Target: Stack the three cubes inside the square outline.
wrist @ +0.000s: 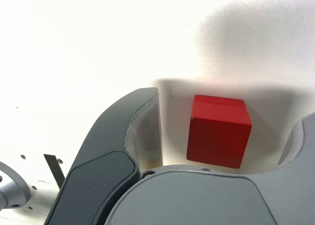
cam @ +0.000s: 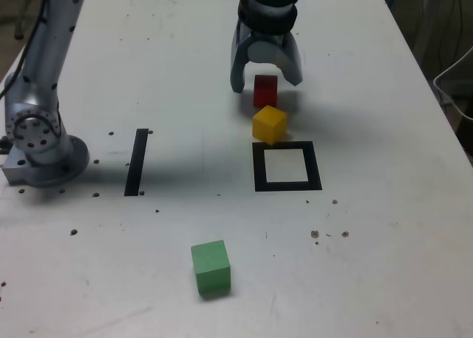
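Exterior view. The pincer [cam: 266, 87] stood wide, its fingers straddling the red cube [cam: 265, 92], with nothing seen clamped. The yellow cube [cam: 270, 125] lay just beyond the red one on the side toward the square outline [cam: 316, 166], which was farther out from the pincer along the same side. The green cube [cam: 211, 268] sat well apart from the pincer, past the outline and toward the exterior view's left. Orientation: the red cube's sides ran nearly in line with the outline's; the yellow was turned, showing a vertical edge to the camera; the green was slightly skewed. No long axis on any: all were near equal-sided.

Wrist view. The red cube lay between the spread fingers, with bare surface showing on both sides of it, so no contact with either pad. Two opposite sides roughly faced the pads, a little askew.

Handling (judged): light, stiff, not fragile; the matte faces should grip fairly well, though a sharp edge could pivot if pinched off-square. Best hold: the two opposite upright faces toward the pads, at mid-height, centred. Closing might square the red cube up; the nearby yellow one could get nudged. Weight unconfirmed.
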